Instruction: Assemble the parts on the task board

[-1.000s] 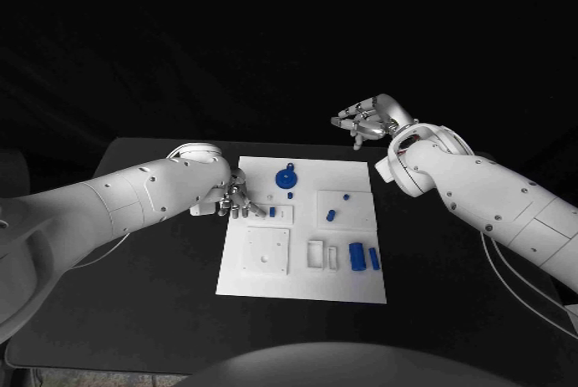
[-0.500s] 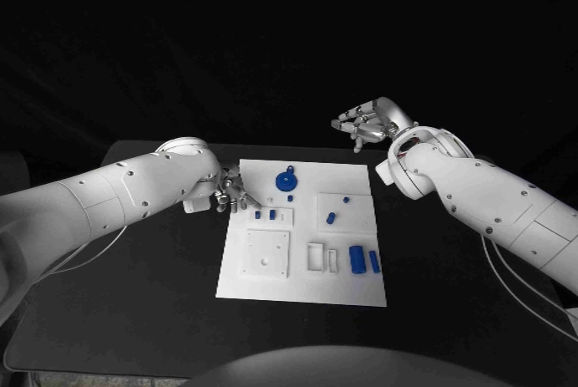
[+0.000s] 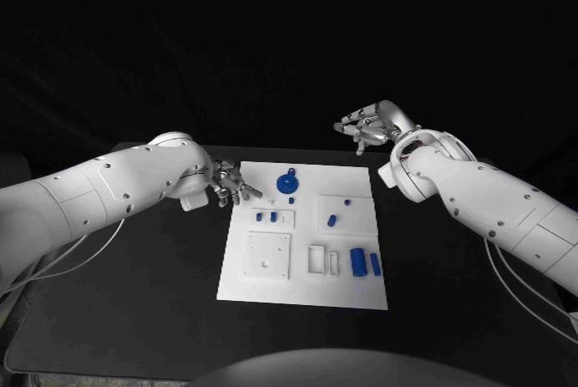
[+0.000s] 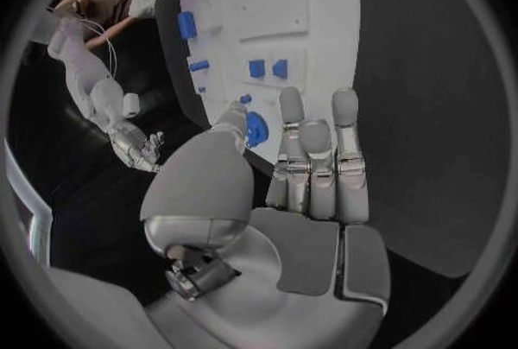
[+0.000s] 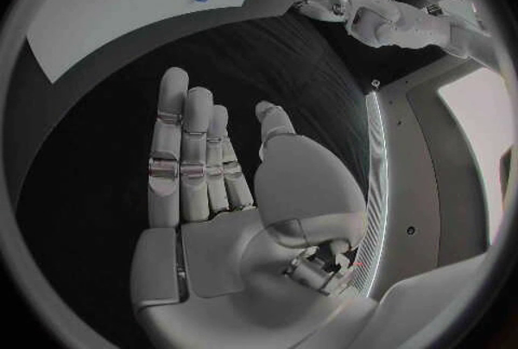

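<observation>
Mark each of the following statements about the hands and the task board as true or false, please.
1. The left hand holds a blue part. False: it holds nothing, its fingers apart beside the board's left edge.
2. The right hand is raised beyond the far edge of the task board. True.
3. The round blue part lies near the board's far edge. True.
4. The right hand rests on the board. False: it is off the board, holding nothing.
5. Two long blue parts lie side by side near the board's right edge. True.
</observation>
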Controlling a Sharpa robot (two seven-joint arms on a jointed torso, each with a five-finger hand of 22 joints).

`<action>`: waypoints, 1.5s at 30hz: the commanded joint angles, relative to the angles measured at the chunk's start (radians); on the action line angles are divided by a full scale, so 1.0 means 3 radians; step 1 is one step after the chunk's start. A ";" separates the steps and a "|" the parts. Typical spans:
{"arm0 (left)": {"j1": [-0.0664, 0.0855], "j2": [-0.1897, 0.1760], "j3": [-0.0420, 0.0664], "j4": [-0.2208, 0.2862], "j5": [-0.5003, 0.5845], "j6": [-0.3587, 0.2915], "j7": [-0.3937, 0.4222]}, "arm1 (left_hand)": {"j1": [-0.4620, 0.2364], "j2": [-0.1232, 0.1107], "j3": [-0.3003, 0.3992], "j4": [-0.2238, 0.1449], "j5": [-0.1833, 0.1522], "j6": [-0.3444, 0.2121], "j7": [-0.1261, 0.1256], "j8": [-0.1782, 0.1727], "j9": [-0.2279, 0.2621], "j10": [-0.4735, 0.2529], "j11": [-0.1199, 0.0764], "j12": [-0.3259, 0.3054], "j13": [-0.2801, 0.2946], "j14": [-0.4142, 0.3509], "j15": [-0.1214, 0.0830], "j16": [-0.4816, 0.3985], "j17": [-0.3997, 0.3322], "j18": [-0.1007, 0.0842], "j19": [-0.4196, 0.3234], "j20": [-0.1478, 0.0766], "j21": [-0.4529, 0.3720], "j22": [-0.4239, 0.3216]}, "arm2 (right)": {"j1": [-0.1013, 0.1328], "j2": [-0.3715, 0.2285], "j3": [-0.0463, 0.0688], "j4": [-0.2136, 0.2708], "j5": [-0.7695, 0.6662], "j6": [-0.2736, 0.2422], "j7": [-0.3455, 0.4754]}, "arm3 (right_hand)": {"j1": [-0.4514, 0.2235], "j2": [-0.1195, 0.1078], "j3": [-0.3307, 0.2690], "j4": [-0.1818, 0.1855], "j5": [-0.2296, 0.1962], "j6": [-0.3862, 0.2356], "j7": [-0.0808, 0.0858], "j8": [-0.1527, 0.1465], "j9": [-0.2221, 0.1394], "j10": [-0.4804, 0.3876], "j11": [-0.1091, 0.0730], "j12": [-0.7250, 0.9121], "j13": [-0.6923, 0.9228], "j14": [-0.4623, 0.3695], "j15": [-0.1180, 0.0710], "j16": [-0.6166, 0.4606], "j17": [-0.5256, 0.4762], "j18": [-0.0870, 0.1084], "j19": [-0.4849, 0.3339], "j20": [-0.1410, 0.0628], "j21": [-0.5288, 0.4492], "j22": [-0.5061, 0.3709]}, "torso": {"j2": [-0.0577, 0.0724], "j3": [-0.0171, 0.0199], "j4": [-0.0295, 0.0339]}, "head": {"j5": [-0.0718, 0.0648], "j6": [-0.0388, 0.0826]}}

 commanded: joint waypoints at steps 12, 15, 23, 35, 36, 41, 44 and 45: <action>-0.0006 -0.0071 -0.0023 0.0339 -0.0272 -0.1496 0.1623 | 0.1093 0.0324 0.0491 -0.1107 0.0328 0.0220 0.0156 -0.0466 -0.0731 -0.0439 0.0203 -0.0915 -0.0694 -0.0279 0.0169 -0.0713 -0.0397 0.0106 -0.0339 0.0131 -0.0224 0.0078 | -0.0004 -0.0030 -0.0001 0.0003 0.0005 -0.0028 0.0081 | 0.0193 0.0022 0.0231 -0.0194 -0.0150 0.0074 -0.0002 -0.0010 -0.0004 -0.0007 -0.0029 -0.0045 -0.0034 0.0005 -0.0015 -0.0044 -0.0009 -0.0020 0.0042 -0.0028 0.0010 -0.0010 | 0.0003 0.0002 -0.0003 | -0.0007 0.0099; -0.0017 -0.0032 -0.0064 0.0360 -0.0525 -0.1736 0.1842 | 0.1068 0.0308 0.0491 -0.1127 0.0101 0.0281 0.0163 -0.0571 -0.0895 -0.0452 0.0248 -0.1124 -0.0708 -0.0215 0.0201 -0.0819 -0.0470 0.0153 -0.0337 0.0176 -0.0233 0.0064 | -0.0004 -0.0032 -0.0001 0.0002 0.0053 -0.0059 0.0125 | 0.0173 -0.0088 0.0622 -0.0313 -0.0302 0.0114 -0.0004 -0.0015 -0.0010 0.0000 -0.0034 -0.0245 -0.0199 -0.0020 -0.0015 -0.0070 -0.0022 -0.0028 0.0014 -0.0030 -0.0006 -0.0016 | 0.0004 0.0005 -0.0002 | -0.0001 0.0127; -0.0042 0.0128 -0.0155 0.0232 -0.1067 -0.1890 0.2001 | 0.1014 0.0179 0.0498 -0.1121 -0.0052 0.0192 0.0161 -0.0568 -0.1252 -0.0650 0.0308 -0.1136 -0.0712 -0.0022 0.0218 -0.0789 -0.0482 0.0222 -0.0150 0.0217 -0.0288 0.0010 | -0.0005 -0.0021 -0.0001 -0.0007 0.0146 -0.0120 0.0240 | -0.0051 -0.0392 0.1672 -0.0542 -0.0596 0.0194 0.0018 -0.0012 -0.0010 0.0428 0.0048 -0.1846 -0.1604 -0.0065 0.0023 -0.0071 -0.0018 0.0003 -0.0039 -0.0003 0.0005 0.0042 | 0.0012 0.0002 -0.0019 | 0.0003 0.0153; -0.0123 0.0385 -0.0281 0.0003 -0.1848 -0.1566 0.1883 | 0.0855 -0.0012 0.0650 -0.1128 0.0184 0.0167 0.0133 -0.0568 -0.1436 -0.0928 0.0339 -0.1136 -0.0714 0.0238 0.0193 -0.0398 -0.0335 0.0271 0.0078 0.0197 -0.0072 0.0068 | -0.0004 -0.0004 0.0000 0.0001 0.0168 -0.0149 0.0284 | -0.0114 -0.0410 0.1789 -0.0550 -0.0589 0.0204 0.0033 -0.0010 -0.0008 0.0579 0.0130 -0.2540 -0.2071 -0.0061 0.0063 -0.0052 -0.0008 0.0057 -0.0055 0.0036 0.0031 0.0132 | 0.0029 0.0002 -0.0032 | 0.0009 0.0169; -0.0130 0.0399 -0.0291 -0.0016 -0.1885 -0.1535 0.1874 | 0.0863 -0.0022 0.0645 -0.1114 0.0184 0.0162 0.0128 -0.0567 -0.1437 -0.0952 0.0339 -0.1136 -0.0714 0.0241 0.0190 -0.0391 -0.0337 0.0274 0.0084 0.0196 -0.0070 0.0065 | -0.0004 -0.0004 0.0000 0.0002 0.0167 -0.0153 0.0283 | -0.0116 -0.0411 0.1800 -0.0548 -0.0587 0.0204 0.0034 -0.0010 -0.0008 0.0578 0.0133 -0.2562 -0.2071 -0.0061 0.0065 -0.0050 -0.0008 0.0061 -0.0053 0.0039 0.0031 0.0137 | 0.0028 0.0001 -0.0031 | 0.0009 0.0168; -0.0155 0.0451 -0.0334 -0.0086 -0.2002 -0.1434 0.1843 | 0.0931 -0.0043 0.0633 -0.1050 0.0196 0.0132 0.0135 -0.0568 -0.1443 -0.1053 0.0349 -0.1136 -0.0715 0.0292 0.0182 -0.0350 -0.0349 0.0289 0.0132 0.0192 -0.0044 0.0066 | -0.0004 -0.0006 0.0000 0.0007 0.0162 -0.0166 0.0279 | -0.0133 -0.0431 0.1826 -0.0535 -0.0576 0.0193 0.0043 -0.0010 -0.0007 0.0508 0.0164 -0.2648 -0.2079 -0.0059 0.0080 -0.0047 -0.0010 0.0075 -0.0050 0.0051 0.0029 0.0146 | 0.0031 -0.0001 -0.0033 | -0.0002 0.0164; -0.0169 0.0470 -0.0346 -0.0113 -0.2047 -0.1443 0.1842 | 0.0965 -0.0051 0.0618 -0.1023 0.0208 0.0126 0.0132 -0.0568 -0.1444 -0.1135 0.0355 -0.1134 -0.0714 0.0359 0.0181 -0.0325 -0.0352 0.0306 0.0181 0.0191 -0.0015 0.0066 | -0.0004 -0.0005 0.0000 0.0012 0.0160 -0.0170 0.0275 | -0.0138 -0.0437 0.1836 -0.0528 -0.0569 0.0192 0.0045 -0.0010 -0.0006 0.0485 0.0173 -0.2674 -0.2080 -0.0047 0.0083 -0.0038 -0.0009 0.0084 -0.0040 0.0056 0.0033 0.0152 | 0.0030 -0.0002 -0.0029 | -0.0010 0.0163; -0.0172 0.0475 -0.0348 -0.0121 -0.2057 -0.1445 0.1840 | 0.0983 -0.0056 0.0607 -0.1010 0.0215 0.0118 0.0128 -0.0567 -0.1445 -0.1153 0.0351 -0.1135 -0.0715 0.0390 0.0176 -0.0325 -0.0357 0.0316 0.0202 0.0192 -0.0004 0.0063 | -0.0004 -0.0005 0.0000 0.0015 0.0158 -0.0171 0.0272 | -0.0139 -0.0439 0.1840 -0.0525 -0.0565 0.0191 0.0046 -0.0010 -0.0006 0.0479 0.0175 -0.2679 -0.2080 -0.0033 0.0082 -0.0026 -0.0005 0.0089 -0.0026 0.0055 0.0041 0.0158 | 0.0030 -0.0002 -0.0028 | -0.0011 0.0163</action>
